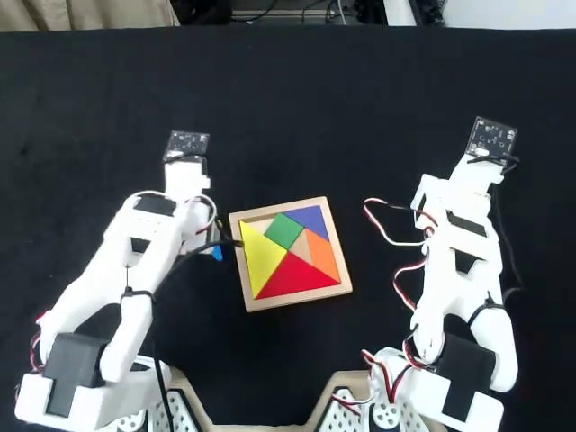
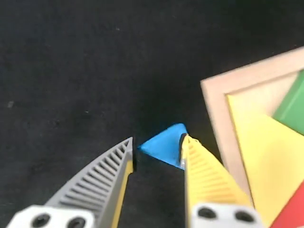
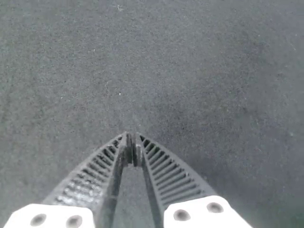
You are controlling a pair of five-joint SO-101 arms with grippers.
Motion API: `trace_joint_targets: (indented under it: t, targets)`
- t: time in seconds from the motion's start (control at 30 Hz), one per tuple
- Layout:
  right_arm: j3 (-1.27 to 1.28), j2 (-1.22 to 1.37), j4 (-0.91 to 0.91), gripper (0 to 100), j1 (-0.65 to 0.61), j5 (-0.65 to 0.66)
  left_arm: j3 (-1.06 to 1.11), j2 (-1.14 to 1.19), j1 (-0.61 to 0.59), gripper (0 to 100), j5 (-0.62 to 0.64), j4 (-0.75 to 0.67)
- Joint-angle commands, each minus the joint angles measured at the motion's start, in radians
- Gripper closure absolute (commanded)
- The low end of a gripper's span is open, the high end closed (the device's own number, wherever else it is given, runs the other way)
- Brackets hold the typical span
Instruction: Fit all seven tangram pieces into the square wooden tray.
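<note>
My left pincer (image 2: 156, 142) is spread astride the one light-blue triangle (image 2: 164, 145), yellow finger (image 2: 202, 166) touching it, just beside the one wooden tray (image 2: 213, 109). That tray holds five coloured pieces I can count: yellow (image 1: 259, 256), red (image 1: 301, 274), green (image 1: 284, 230), orange (image 1: 322, 255), dark blue (image 1: 309, 217). My right pincer (image 3: 132, 142) is pressed together, well apart from it.

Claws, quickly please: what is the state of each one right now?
Left claw: open, astride the blue triangle beside the tray.
Right claw: closed, holding nothing.
</note>
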Motion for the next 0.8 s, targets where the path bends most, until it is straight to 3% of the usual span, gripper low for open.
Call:
trace_joint_targets:
  t: [0.0,0.4,0.43,0.57,0.7,0.77]
  targets:
    - [-0.013,-0.041,-0.018,98.7,-0.003,0.0,-0.005,-0.043,-0.013,83,-0.005,0.006]
    - [-0.012,-0.041,-0.018,98.7,-0.003,0.0,0.027,-0.046,0.033,87,-0.008,0.009]
    - [-0.012,-0.041,-0.018,98.7,-0.003,0.0,0.028,-0.048,0.033,86,-0.032,0.011]
    - [-0.012,-0.041,-0.018,98.7,-0.003,0.0,-0.005,-0.092,-0.054,79,-0.374,0.058]
    - [-0.012,-0.041,-0.02,98.7,-0.015,0.0,-0.028,-0.103,-0.097,73,-0.315,0.192]
    - [-0.012,-0.041,-0.02,98.7,-0.025,0.002,-0.019,-0.107,-0.071,74,-0.163,0.235]
